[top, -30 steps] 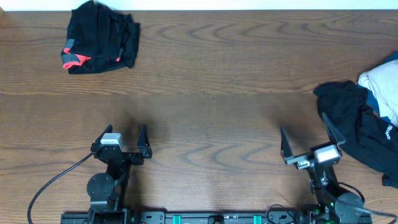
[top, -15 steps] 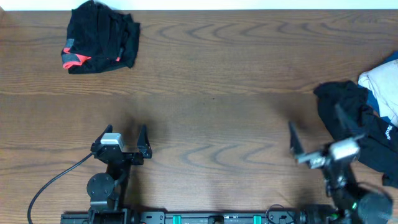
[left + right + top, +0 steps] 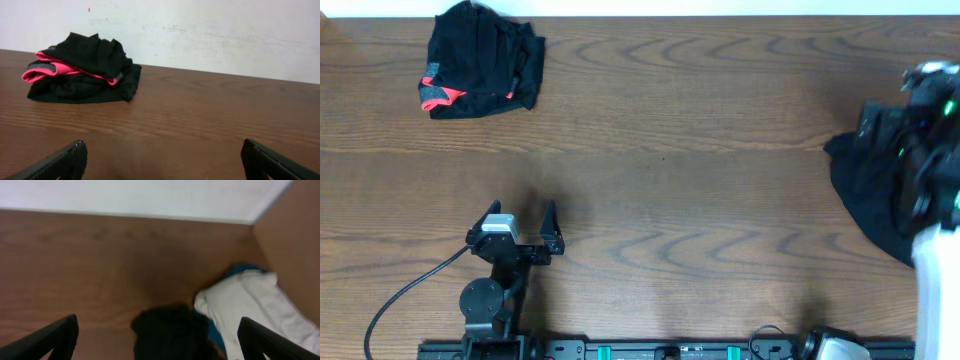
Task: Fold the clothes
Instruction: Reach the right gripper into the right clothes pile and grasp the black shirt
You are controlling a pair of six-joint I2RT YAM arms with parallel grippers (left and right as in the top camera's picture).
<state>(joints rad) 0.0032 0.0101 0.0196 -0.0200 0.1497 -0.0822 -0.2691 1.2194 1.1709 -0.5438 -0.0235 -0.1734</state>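
A folded black garment with coral-red trim (image 3: 480, 60) lies at the table's far left corner, and it also fills the upper left of the left wrist view (image 3: 85, 70). My left gripper (image 3: 525, 225) (image 3: 162, 150) rests open near the front edge, well short of it, with only bare wood between its fingers. A crumpled black garment (image 3: 868, 190) (image 3: 170, 330) lies at the right edge. My right arm (image 3: 925, 130) hovers blurred above it. The right gripper (image 3: 157, 340) is open over this garment and holds nothing.
A white garment (image 3: 255, 305) lies on a blue cloth (image 3: 240, 270) just right of the black one, by the table's right edge. A pale wall (image 3: 200, 30) runs along the far edge. A black cable (image 3: 400, 300) trails from the left gripper.
My right arm has swung from the front of the table up and to the right, over the crumpled black garment. The left arm has not moved, and both grippers have stayed open.
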